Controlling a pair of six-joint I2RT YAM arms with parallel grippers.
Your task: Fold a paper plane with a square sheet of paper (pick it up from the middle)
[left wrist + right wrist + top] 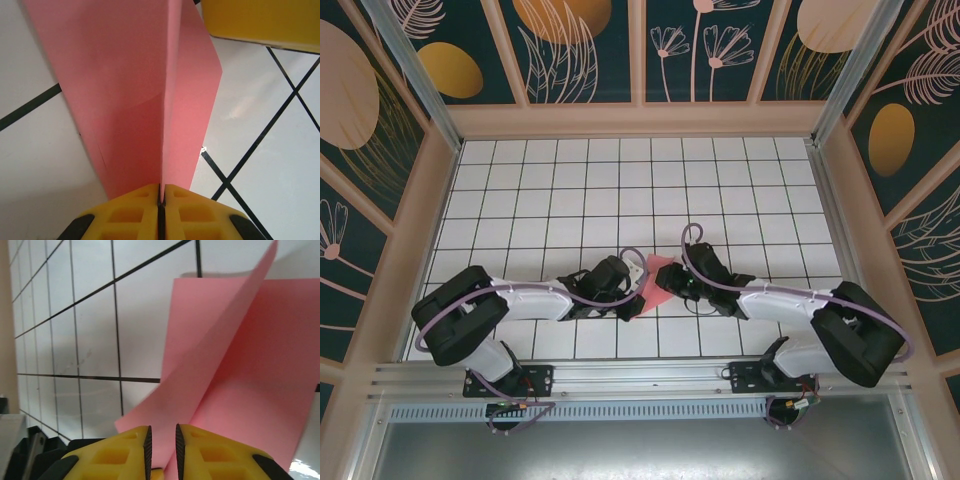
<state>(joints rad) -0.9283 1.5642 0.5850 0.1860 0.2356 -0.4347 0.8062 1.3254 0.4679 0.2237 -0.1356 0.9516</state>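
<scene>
The pink square sheet of paper [652,272] is lifted between the two arms at the table's middle, bent along a crease. My left gripper [161,192] is shut on the folded edge of the sheet [125,100], which rises as a ridge straight ahead of the jaws. My right gripper [162,440] is open, its jaws a narrow gap apart with a flap of the sheet [235,385] running between them. From above, the left gripper [632,292] and the right gripper [670,280] nearly meet at the paper. A slim dart-shaped paper plane is out of view.
The white grid table [620,190] stretches behind the arms, bounded by patterned walls [640,50]. A yellow finger of the right gripper [260,20] sits close beyond the paper in the left wrist view. The metal rail [640,375] runs along the near edge.
</scene>
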